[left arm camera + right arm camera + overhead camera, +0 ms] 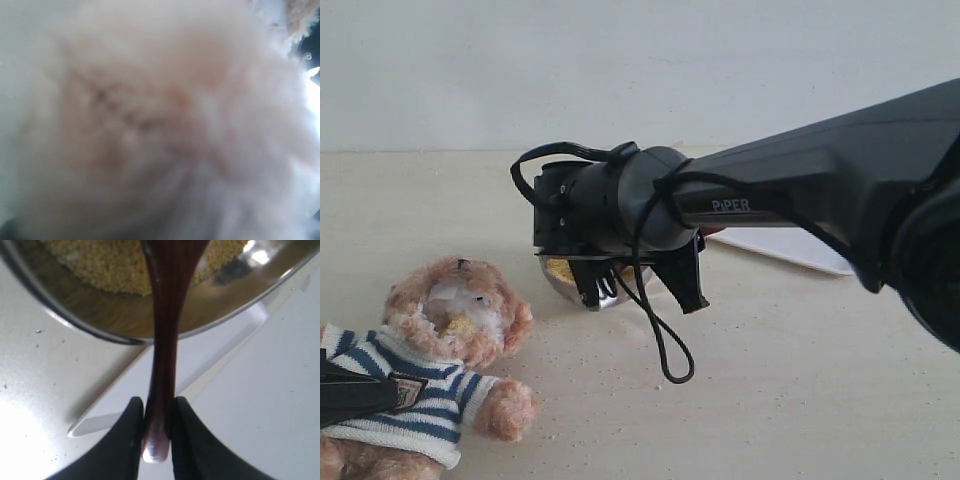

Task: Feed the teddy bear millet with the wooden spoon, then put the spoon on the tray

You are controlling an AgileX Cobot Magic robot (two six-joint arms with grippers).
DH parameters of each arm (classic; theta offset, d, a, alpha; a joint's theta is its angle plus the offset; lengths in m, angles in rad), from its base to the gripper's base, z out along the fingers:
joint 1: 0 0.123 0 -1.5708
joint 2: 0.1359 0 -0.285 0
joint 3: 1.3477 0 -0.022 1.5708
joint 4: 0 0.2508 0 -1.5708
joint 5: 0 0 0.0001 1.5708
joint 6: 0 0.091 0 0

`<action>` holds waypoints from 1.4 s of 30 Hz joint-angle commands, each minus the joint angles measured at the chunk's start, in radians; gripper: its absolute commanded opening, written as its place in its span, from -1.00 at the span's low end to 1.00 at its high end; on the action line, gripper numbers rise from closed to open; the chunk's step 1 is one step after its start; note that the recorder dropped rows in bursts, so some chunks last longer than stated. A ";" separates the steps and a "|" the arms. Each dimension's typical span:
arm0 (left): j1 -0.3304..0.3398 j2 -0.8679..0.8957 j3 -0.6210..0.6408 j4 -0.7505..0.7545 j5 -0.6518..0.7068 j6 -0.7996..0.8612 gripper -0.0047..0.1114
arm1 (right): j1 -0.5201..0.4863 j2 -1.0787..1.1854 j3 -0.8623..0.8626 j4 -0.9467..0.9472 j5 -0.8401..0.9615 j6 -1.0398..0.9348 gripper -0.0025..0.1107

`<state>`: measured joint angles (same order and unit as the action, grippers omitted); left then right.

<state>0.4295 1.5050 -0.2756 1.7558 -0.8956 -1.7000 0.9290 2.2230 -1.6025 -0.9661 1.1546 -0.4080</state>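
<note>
The handle of the wooden spoon (167,315) is gripped tightly by the right gripper (157,406); its head is dipped in the millet (110,265) inside the metal bowl (100,315). The tray (250,405) is seen just beside this bowl, the teddy bear (450,340) near it. The opening of the left gripper (360,393), against the bear, cannot be told.

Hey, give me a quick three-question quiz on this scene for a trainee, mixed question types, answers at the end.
1. Fill in: the teddy bear wears a navy-and-white ____ sweater.
2. True or false: the right gripper is shut on the wooden spoon.
3. The spoon's far end: A reaches into the metal bowl holding the millet; B rests on the bear's muzzle; C lies flat on the table.

Key: 1 striped; 2 true; 3 A.
</note>
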 commanded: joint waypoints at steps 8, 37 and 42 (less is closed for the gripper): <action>0.003 -0.009 0.002 -0.011 -0.019 0.004 -0.81 | -0.093 -0.017 -0.059 0.225 0.067 0.085 -0.96; 0.003 -0.009 0.002 -0.011 -0.019 0.004 -0.81 | -0.095 -0.017 -0.195 0.420 0.067 0.060 -0.96; 0.003 -0.009 0.002 -0.011 -0.019 0.004 -0.81 | -0.111 -0.017 -0.195 0.441 0.067 0.095 -0.96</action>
<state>0.4295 1.5050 -0.2756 1.7558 -0.8956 -1.7000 0.8317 2.2166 -1.7920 -0.5452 1.2147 -0.3465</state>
